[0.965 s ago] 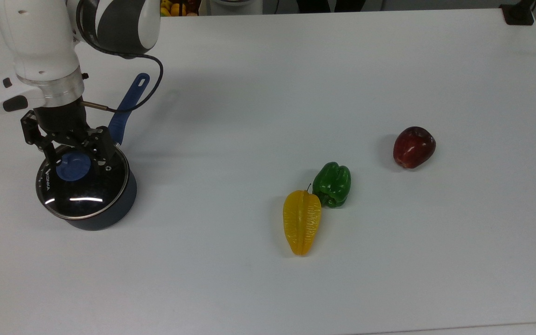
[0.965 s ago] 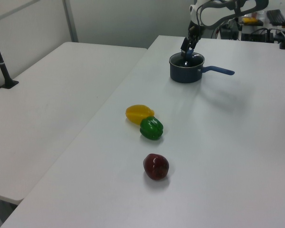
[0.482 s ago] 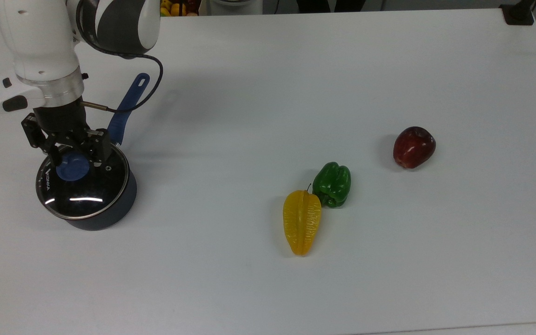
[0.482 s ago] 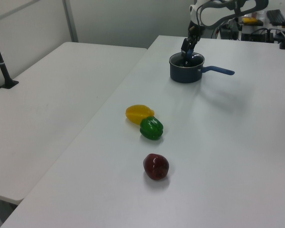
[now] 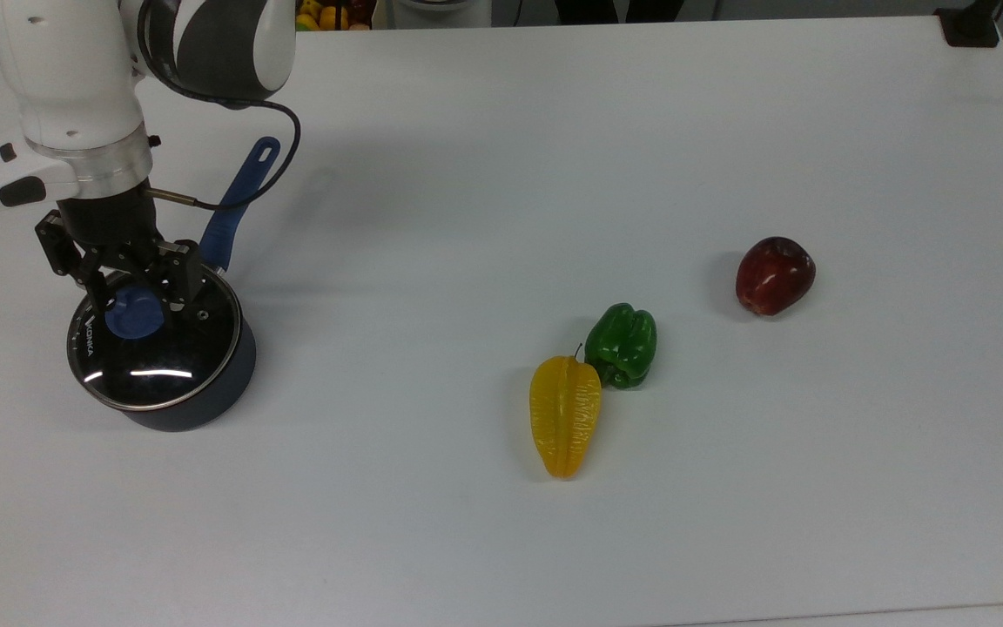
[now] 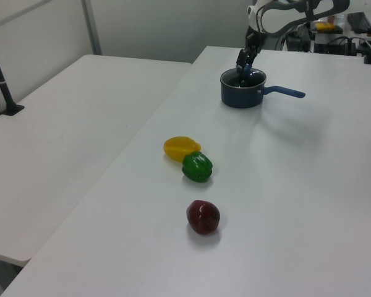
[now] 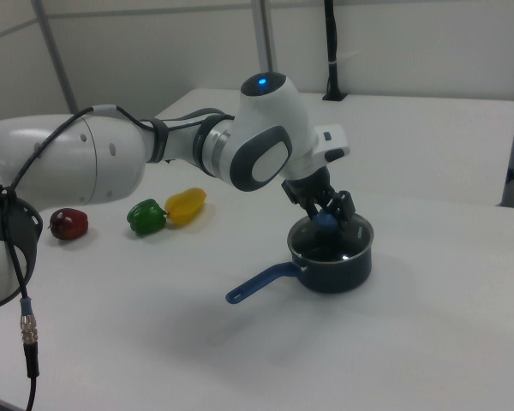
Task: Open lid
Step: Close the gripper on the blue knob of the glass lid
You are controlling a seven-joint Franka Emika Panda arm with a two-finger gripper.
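At the top view's left, on the white counter (image 5: 501, 174), the lid (image 5: 153, 348) was seated on the dark saucepan (image 5: 197, 392). Its blue knob (image 5: 133, 316) was clasped by the pincer (image 5: 136, 296), whose fingers were closed against it. Well apart, a yellow fruit (image 5: 564, 416) was seen touching a green pepper (image 5: 622, 345), with a red apple (image 5: 774, 274) beyond.
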